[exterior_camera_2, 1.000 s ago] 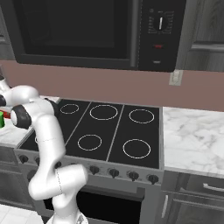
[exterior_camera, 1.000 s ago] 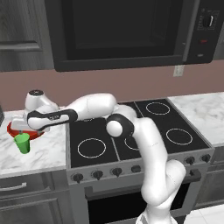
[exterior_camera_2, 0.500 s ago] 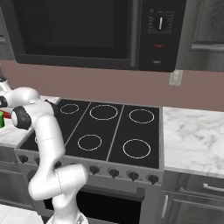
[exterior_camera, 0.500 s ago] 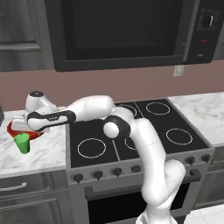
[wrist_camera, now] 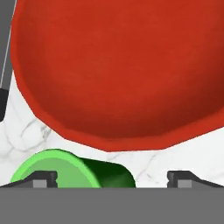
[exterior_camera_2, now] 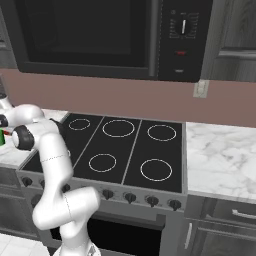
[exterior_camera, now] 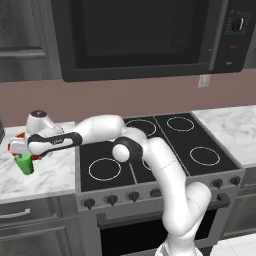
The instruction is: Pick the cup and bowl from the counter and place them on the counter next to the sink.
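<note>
Over the left stretch of counter (exterior_camera: pixel 52 175), beside the stovetop (exterior_camera: pixel 155 145), the arm is reached out low with the gripper (exterior_camera: pixel 15 148) held above the cup (exterior_camera: pixel 24 163).

Largest to smallest: the stovetop is seen filling the middle between two marble stretches, the right one (exterior_camera_2: pixel 220 160) lying bare up to its front edge. The bowl (wrist_camera: pixel 118 70) is seen wide and red in the hand view, set close beside the cup (wrist_camera: pixel 65 170) with a narrow strip of marble between them. The cup is seen standing upright near the counter's front edge, partly under the hand. The two fingertips (wrist_camera: pixel 43 178) are seen spread apart, one over the cup's rim and the other over bare marble, with nothing gripped.
</note>
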